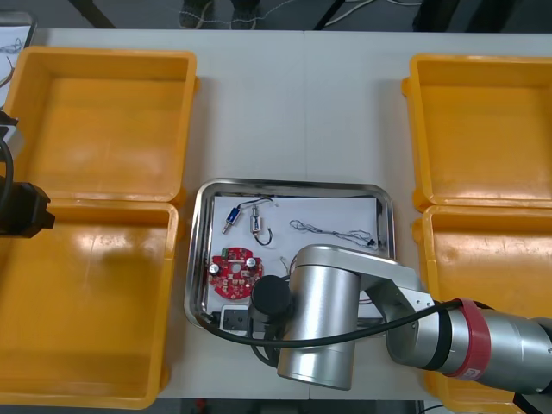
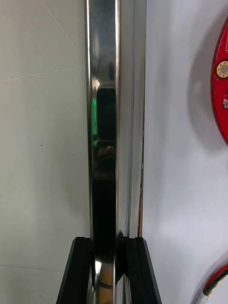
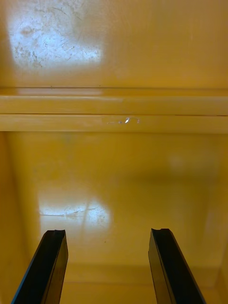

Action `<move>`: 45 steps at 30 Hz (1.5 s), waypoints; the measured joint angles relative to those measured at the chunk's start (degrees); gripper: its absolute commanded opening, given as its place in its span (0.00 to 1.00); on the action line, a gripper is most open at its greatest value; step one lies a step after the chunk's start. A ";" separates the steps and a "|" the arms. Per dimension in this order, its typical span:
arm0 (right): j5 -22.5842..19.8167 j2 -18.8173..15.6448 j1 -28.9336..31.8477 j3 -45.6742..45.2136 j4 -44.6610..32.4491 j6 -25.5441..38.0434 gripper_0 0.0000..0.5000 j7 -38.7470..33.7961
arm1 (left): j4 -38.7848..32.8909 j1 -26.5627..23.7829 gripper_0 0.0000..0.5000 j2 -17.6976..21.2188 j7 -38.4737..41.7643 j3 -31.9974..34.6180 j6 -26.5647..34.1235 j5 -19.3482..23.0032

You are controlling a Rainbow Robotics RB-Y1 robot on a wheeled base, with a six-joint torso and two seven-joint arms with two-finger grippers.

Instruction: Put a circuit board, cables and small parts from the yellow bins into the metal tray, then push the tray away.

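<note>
- Loading looks done: the metal tray (image 1: 293,184) holds a red circuit board (image 1: 232,268), a black cable (image 1: 332,229), a blue and white cable (image 1: 233,217) and a small metal part (image 1: 257,222).
- The right gripper (image 2: 108,242) is clamped on the tray's near rim; the push away remains.
- The left gripper (image 3: 108,237), fingers apart, hovers over the left yellow bins (image 1: 177,259).

4 yellow bins (image 1: 103,112), shiny silver tray (image 1: 293,185), red circuit board (image 1: 233,269)
</note>
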 measured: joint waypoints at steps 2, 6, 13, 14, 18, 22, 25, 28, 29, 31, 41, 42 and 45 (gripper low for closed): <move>-0.70 -0.46 -0.27 0.00 0.00 -0.49 0.00 0.01 | 0.00 0.00 1.00 0.00 0.00 0.00 0.00 0.00; -1.38 -1.23 -1.04 0.00 -0.01 -0.85 0.00 0.04 | 0.00 0.00 1.00 0.00 0.00 0.00 0.00 0.00; -2.11 -2.73 -3.71 0.00 0.00 -0.85 0.00 0.21 | 0.00 0.00 1.00 0.00 0.00 0.00 0.00 0.00; -2.18 -2.92 -4.14 0.00 0.00 -0.85 0.00 0.22 | 0.00 0.00 1.00 0.00 0.00 0.00 0.00 0.00; -2.43 -3.36 -5.74 0.00 0.01 -0.85 0.00 0.24 | -0.01 0.00 1.00 0.00 0.00 0.00 0.00 0.00; -3.26 -3.61 -7.35 0.00 0.03 -0.85 0.00 0.25 | -0.01 0.00 1.00 0.00 0.00 0.00 0.00 0.00; -4.13 -3.65 -8.73 0.00 0.53 -0.85 0.00 0.29 | -0.01 0.00 1.00 0.00 0.00 0.00 0.00 0.00; -5.70 -3.66 -10.39 0.00 1.99 -0.85 0.00 0.43 | -0.01 0.00 1.00 0.00 0.00 0.00 0.00 0.00; -6.07 -3.66 -10.93 0.01 2.38 -0.86 0.00 0.52 | -0.01 0.00 1.00 0.00 0.00 0.00 0.00 0.00; -6.60 -3.68 -11.95 0.01 3.20 -0.86 0.00 0.67 | -0.01 0.00 1.00 0.00 0.00 0.00 0.00 0.00; -8.51 -3.87 -16.00 0.01 7.15 -2.16 0.00 0.78 | -0.02 0.00 1.00 0.00 0.00 0.00 0.00 0.00; -8.85 -3.87 -16.39 0.01 7.76 -2.46 0.00 0.80 | -0.02 0.00 1.00 0.00 0.00 0.00 0.00 0.00; -10.19 -3.88 -17.71 0.01 9.77 -3.53 0.00 0.93 | -0.02 0.00 1.00 0.00 0.00 0.00 0.00 0.00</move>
